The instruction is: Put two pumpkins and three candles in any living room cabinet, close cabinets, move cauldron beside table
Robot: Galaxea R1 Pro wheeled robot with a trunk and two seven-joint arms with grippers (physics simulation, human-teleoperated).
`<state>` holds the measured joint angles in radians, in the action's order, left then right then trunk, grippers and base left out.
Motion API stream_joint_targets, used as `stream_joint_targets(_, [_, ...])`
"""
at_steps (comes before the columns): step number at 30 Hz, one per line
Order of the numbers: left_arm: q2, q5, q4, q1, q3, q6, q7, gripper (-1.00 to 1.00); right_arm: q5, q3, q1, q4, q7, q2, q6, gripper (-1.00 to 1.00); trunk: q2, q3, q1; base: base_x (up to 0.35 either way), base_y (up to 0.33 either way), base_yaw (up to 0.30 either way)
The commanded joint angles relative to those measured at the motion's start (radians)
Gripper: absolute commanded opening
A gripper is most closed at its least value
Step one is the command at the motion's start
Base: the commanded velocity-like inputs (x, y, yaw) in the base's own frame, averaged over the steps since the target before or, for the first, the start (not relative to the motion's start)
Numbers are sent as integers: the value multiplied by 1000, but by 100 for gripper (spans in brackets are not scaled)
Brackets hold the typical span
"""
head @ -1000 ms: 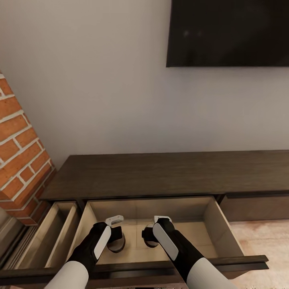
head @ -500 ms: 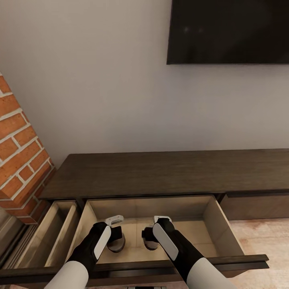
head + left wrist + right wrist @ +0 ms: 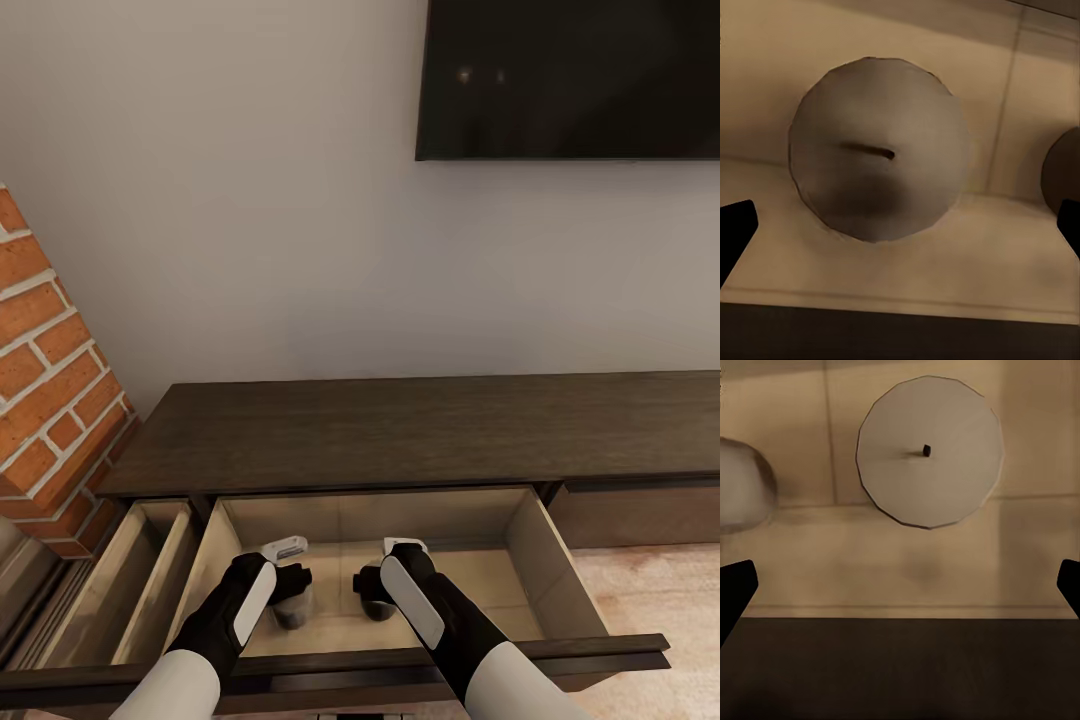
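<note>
Your two arms reach down into the open middle drawer of the long dark cabinet, which stands against the pale wall under a black screen. Your left gripper hangs over the drawer's left half with its fingers spread wide; between their dark tips, in the left wrist view, a candle lies free on the pale drawer floor, its wick a dark streak across the top, touched by neither finger. In the head view that candle shows as a dark stub just under the left gripper, near the drawer's front edge. Your right gripper hangs over the middle of the same drawer, also spread apart, and its wrist view looks straight down on a second candle, upright with a small dark wick in the centre of its flat round top, free of the fingers. The first candle shows blurred at the edge of that view, so the two sit near each other but apart, both towards the drawer's front. A narrower drawer at the cabinet's left end is also pulled out, beside a red brick column. The drawer front at the right end sits closed
</note>
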<state>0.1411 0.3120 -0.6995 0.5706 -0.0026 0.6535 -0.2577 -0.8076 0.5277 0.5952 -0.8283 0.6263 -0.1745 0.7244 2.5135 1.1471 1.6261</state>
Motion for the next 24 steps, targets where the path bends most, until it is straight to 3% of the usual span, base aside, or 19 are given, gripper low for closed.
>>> stream_joint_targets(1, [0, 2, 0, 0, 0, 1, 0, 100, 0, 0, 0, 0, -2, 0, 0, 100, 0, 0, 0, 0, 0, 0])
stream_joint_targets(24, [0, 8, -5, 0, 12, 35, -5, 100, -1, -5, 0, -6, -8, 0, -5, 100, -5, -89, -10, -27, 0, 0])
